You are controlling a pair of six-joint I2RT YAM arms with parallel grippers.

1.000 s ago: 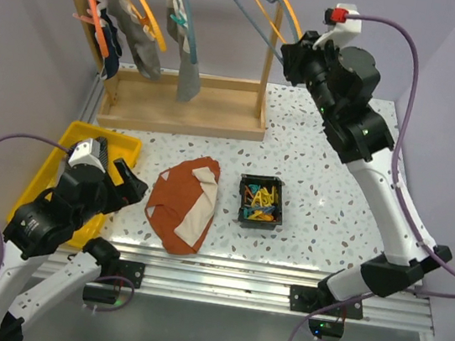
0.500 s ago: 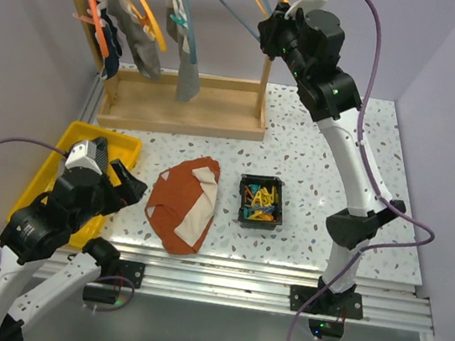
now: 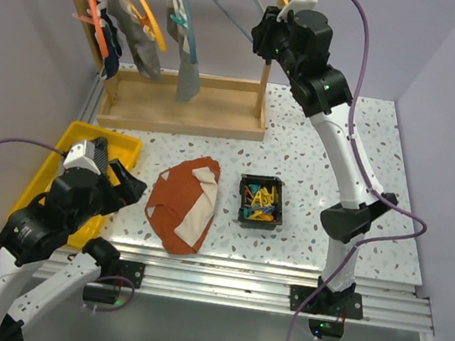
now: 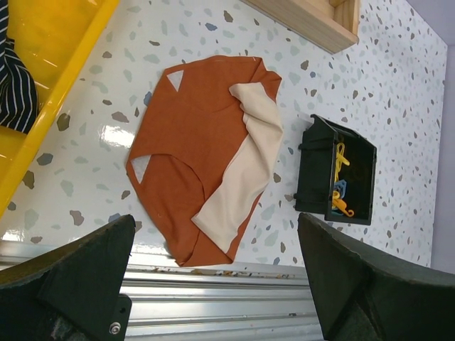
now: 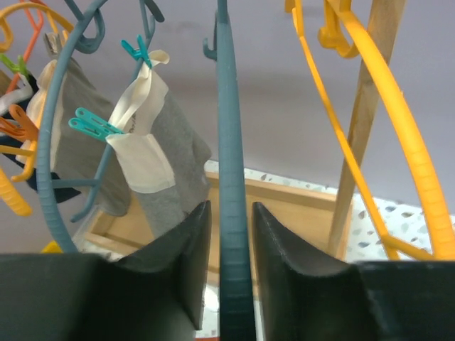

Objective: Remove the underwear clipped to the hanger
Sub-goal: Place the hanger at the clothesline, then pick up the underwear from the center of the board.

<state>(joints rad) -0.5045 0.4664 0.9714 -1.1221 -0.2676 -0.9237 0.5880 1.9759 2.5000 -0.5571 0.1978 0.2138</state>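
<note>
My right hand [image 5: 231, 220] is up at the far rack, its dark fingers [image 5: 192, 241] partly open and opening around the thin, smooth bar of a bare blue hanger [image 5: 226, 106], which runs straight up between them. Close on the right, a glossy curved orange hanger [image 5: 384, 92] and the pale wooden post [image 5: 366, 106] crowd that side. To the left hangs the grey underwear [image 5: 170, 163], limp soft cloth with a cream band, pinned to another blue hanger by small teal clips [image 5: 96, 126]. Further left more hangers and cloth bunch together, too tangled to sort out. My left hand [image 4: 217, 219] is spread wide and holds nothing, hovering over the near edge of the speckled bench [image 4: 370, 85]. Under it lies the rust-brown underwear [image 4: 192, 142], flat and creased, its cream lining folded outward. Well apart to its right stands a small square black box [image 4: 313, 177] with bright plastic clips inside. On the left is a shiny yellow tray [image 4: 64, 42] with a dark striped cloth [image 4: 14, 92] in it. A ribbed metal rail [image 4: 213, 305] borders the near side.
</note>
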